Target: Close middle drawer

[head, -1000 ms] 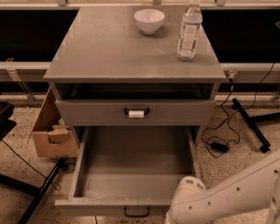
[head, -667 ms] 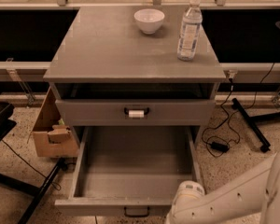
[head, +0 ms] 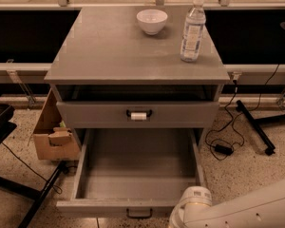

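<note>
- Camera view looks down at a grey counter [head: 109, 51] with drawers in its front.
- The middle drawer [head: 107, 207] is pulled far out towards the camera. Its deep grey inside is open to view, and its flat front is near the bottom edge.
- A small black loop handle [head: 139, 214] sits at the centre of that front, just above the bottom edge.
- Above it, the upper drawer [head: 180, 114] is pushed in, and its black handle bears a white tag [head: 138, 116].
- A dark recess [head: 137, 93] runs between the upper drawer and the counter's top.
- A white bowl [head: 152, 21] stands upright near the back of the counter.
- A clear water bottle [head: 192, 30] with a white cap stands upright to the right of the bowl, apart from it.
- The robot's white arm [head: 237, 212] comes in from the lower right. Its rounded end [head: 194, 204] is just beside the right corner of the middle drawer's front.
- The pincer is not seen. It probably lies below the bottom edge past that rounded end, and I cannot tell whether it is wide or narrow.
- A cardboard box [head: 50, 134] sits on the speckled floor [head: 237, 175] against the counter's left side.
- A black cable with an adapter [head: 223, 149] lies on the floor to the right.
</note>
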`<state>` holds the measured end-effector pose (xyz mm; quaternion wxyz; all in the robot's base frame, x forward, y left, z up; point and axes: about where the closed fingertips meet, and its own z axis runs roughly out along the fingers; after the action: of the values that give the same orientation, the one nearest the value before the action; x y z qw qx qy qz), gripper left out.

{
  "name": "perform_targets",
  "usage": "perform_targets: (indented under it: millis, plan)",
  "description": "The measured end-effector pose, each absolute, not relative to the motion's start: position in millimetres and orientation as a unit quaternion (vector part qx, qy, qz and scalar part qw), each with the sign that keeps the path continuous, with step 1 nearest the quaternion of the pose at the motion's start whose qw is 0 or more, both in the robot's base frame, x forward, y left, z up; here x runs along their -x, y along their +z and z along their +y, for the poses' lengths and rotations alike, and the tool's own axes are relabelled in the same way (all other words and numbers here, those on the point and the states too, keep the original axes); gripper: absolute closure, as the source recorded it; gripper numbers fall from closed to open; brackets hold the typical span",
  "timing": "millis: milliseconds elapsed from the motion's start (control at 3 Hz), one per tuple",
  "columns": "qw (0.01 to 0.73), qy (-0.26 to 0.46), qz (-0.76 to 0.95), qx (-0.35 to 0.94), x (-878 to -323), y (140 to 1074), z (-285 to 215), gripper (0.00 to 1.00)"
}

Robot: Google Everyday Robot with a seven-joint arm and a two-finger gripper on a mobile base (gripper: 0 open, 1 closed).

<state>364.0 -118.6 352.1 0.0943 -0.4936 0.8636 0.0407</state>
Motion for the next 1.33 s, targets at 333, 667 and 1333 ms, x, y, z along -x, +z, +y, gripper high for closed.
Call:
perform_targets:
  millis: [333, 667, 1333]
  plan:
    - [0.146, 0.005, 0.847, 0.512, -404, 372, -122, 1.0]
    - [0.176, -0.009, 0.836, 0.52, -426, 384, -123, 1.0]
    - [0.238, 0.012, 0.809, 0.537, -494, 377, -100, 1.0]
